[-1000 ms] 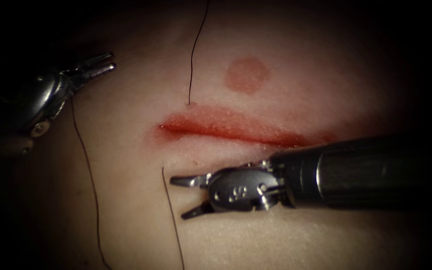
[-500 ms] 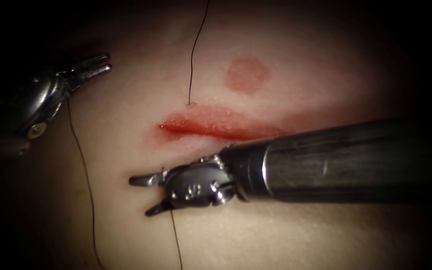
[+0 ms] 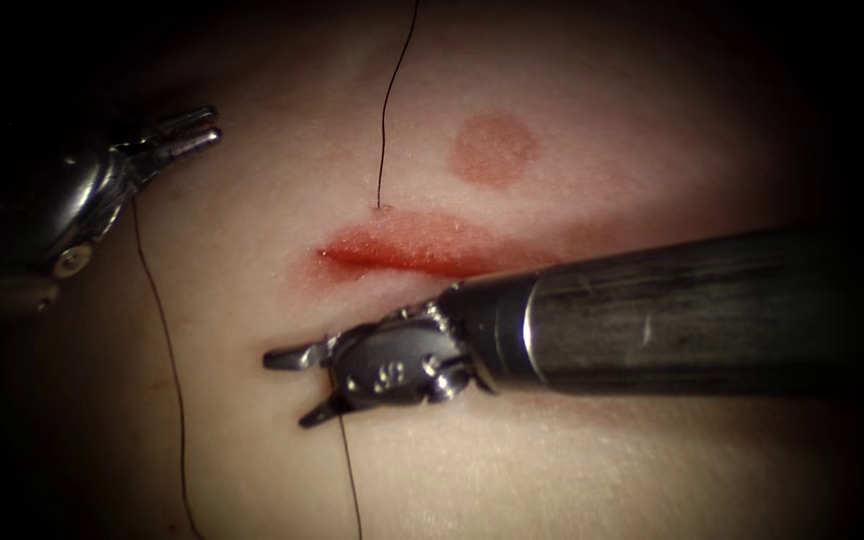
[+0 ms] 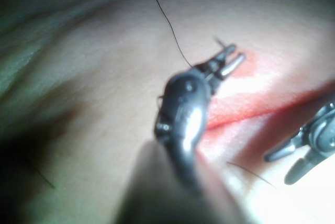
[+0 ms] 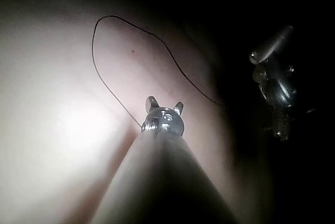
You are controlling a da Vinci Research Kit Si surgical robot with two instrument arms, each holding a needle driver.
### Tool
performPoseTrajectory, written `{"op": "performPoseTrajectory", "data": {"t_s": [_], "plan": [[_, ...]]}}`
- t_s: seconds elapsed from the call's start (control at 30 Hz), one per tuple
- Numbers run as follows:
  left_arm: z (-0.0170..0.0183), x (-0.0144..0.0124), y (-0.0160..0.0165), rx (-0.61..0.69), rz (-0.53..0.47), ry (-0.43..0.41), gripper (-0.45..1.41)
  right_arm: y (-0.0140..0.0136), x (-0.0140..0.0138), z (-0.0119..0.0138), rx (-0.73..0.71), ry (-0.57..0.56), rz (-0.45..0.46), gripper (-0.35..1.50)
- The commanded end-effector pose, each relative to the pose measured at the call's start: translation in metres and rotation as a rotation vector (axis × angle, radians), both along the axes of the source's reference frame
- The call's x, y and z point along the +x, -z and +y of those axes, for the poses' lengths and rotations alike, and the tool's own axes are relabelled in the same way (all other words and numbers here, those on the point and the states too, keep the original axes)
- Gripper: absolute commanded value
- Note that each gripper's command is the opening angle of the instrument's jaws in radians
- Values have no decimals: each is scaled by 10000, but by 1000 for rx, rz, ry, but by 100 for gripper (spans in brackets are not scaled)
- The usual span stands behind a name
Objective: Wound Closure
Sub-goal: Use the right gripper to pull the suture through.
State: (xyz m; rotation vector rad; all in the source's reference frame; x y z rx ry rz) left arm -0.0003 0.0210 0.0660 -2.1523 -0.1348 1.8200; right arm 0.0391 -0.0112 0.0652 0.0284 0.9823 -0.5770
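The cut (image 3: 402, 255) lies across the tissue (image 3: 252, 260), red with fluid. One thread strand (image 3: 385, 110) enters the tissue just above the cut's left end and runs up. Below the cut, a second strand (image 3: 350, 480) leaves the tissue. My right tool (image 3: 287, 390) stands open over this strand, one jaw on each side, holding nothing. Its own wrist view (image 5: 165, 102) shows the same parted jaws. A third strand (image 3: 167, 340) hangs from my left tool (image 3: 215, 124), which is shut on the thread far left of the cut. The thread meets the left tool (image 4: 237, 52) at its jaws. I see no needle.
A round red mark (image 3: 493, 150) sits on the tissue above the cut's middle. The right tool's dark shaft (image 3: 692, 310) covers the cut's right half. In the right wrist view the thread (image 5: 97, 62) loops wide over the tissue towards the left tool (image 5: 275, 77).
The right tool has moved left along the near side of the cut, and its open jaws now straddle the lower strand. The left tool drifted slightly left with its thread.
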Motion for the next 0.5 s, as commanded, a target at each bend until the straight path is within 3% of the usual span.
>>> {"op": "performPoseTrajectory", "data": {"t_s": [0.03, 0.27, 0.5], "plan": [[-1, -5, -7, 0, -2, -1, -35, 0, -4, 8, 5, -15, 9, 121], [-1, -7, -8, 5, -2, 0, -35, 13, -15, 23, 41, 4, 8, 121], [-2, -6, -8, 4, -2, -1, -35, -9, 1, 2, 22, 102, -45, 119]]}}
